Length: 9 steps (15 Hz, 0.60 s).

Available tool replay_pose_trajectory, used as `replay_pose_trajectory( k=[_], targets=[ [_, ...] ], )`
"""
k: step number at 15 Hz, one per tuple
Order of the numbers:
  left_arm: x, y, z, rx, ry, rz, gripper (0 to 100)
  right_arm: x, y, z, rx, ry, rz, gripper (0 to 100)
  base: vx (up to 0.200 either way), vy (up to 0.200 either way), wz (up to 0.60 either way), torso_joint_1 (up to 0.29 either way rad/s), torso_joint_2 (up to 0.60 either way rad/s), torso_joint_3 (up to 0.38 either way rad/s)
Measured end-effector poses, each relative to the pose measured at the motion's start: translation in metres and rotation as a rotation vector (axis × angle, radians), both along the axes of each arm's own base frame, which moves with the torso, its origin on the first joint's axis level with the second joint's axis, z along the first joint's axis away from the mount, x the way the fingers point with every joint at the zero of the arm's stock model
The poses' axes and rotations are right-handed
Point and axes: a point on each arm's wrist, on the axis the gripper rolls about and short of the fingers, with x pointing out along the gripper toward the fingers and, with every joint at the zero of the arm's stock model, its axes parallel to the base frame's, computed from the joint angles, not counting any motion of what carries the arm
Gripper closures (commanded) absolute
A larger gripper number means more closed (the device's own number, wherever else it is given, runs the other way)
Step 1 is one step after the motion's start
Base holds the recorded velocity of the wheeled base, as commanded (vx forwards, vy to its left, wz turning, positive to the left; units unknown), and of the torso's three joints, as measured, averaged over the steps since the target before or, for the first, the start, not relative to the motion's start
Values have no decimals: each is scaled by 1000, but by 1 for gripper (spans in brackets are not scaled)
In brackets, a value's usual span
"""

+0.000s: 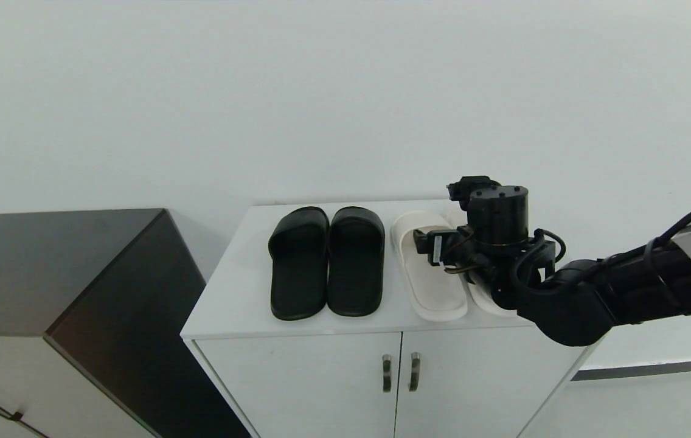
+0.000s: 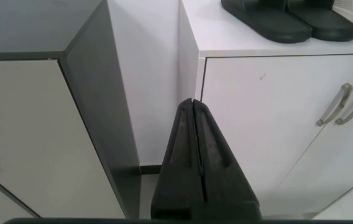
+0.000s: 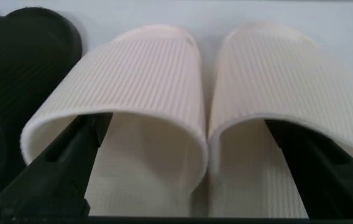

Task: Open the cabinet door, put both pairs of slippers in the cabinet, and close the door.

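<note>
A pair of black slippers point(image 1: 326, 261) and a pair of white slippers point(image 1: 434, 286) lie side by side on top of the white cabinet point(image 1: 230, 304). Both its doors are closed, with two metal handles point(image 1: 400, 371) at the middle. My right gripper point(image 1: 470, 252) is down at the white slippers point(image 3: 145, 87). It stands open, one finger point(image 3: 58, 174) under the strap of one slipper and the other finger point(image 3: 325, 168) under the strap of its mate. My left gripper point(image 2: 193, 109) is shut and empty, low in front of the cabinet's left corner point(image 2: 195, 81).
A dark-topped cabinet point(image 1: 47, 267) stands to the left of the white one, with a narrow gap point(image 2: 145, 93) between them. A plain white wall point(image 1: 345, 91) runs right behind both. The black slippers point(image 2: 288, 18) reach near the top's front edge.
</note>
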Motion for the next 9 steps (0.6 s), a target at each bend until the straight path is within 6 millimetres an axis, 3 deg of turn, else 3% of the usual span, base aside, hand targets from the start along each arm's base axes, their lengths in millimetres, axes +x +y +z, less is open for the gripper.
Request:
replay_pose_trajectory(
  k=[1, 2, 9],
  targets=[
    [0, 0, 0, 0, 0, 0, 100, 3, -1, 1, -4, -29, 2, 0, 0, 0, 0, 0, 0, 0],
    [0, 0, 0, 0, 0, 1, 100, 5, -1, 0, -16, -42, 2, 100, 0, 0, 0, 0, 0, 0],
    [0, 0, 0, 0, 0, 0, 100, 11, 2, -10, -50, -37, 2, 100, 0, 0, 0, 0, 0, 0]
  ],
)
